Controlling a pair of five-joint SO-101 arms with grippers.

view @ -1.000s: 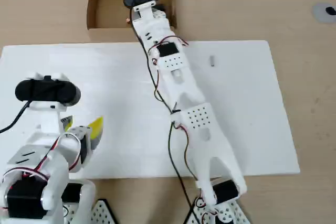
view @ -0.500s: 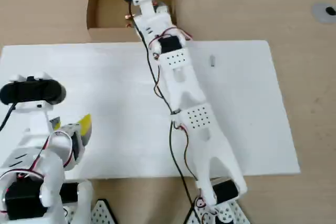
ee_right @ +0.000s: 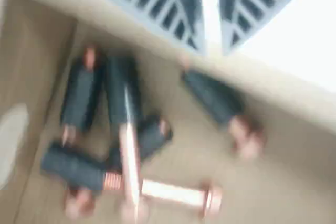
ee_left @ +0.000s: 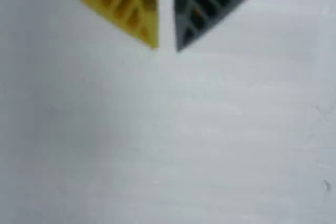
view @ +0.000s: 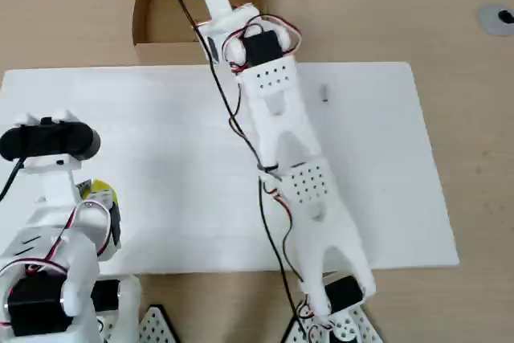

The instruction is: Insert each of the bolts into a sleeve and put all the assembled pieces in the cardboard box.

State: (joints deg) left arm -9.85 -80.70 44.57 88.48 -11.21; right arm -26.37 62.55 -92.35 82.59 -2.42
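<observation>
Lower left, the left claw (ee_left: 166,45) hangs just over the white surface (view: 161,118), tips a crack apart, empty. Right of centre, one small grey piece (view: 324,92) lies alone. Up top, the right claw (ee_right: 211,35) hovers over the cardboard box's near wall, released, close to the sleeved bolts (ee_right: 84,95). They look light, rigid, slick and likely to roll, so I'd pinch across the dark sleeve.

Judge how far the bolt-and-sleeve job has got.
Done: several sleeved bolts lie in the cardboard box. In hand: nothing; the right tool hangs empty over the box's near wall. Left: one small dark piece on the white mat, and a copper bolt in the box looks unsleeved.
</observation>
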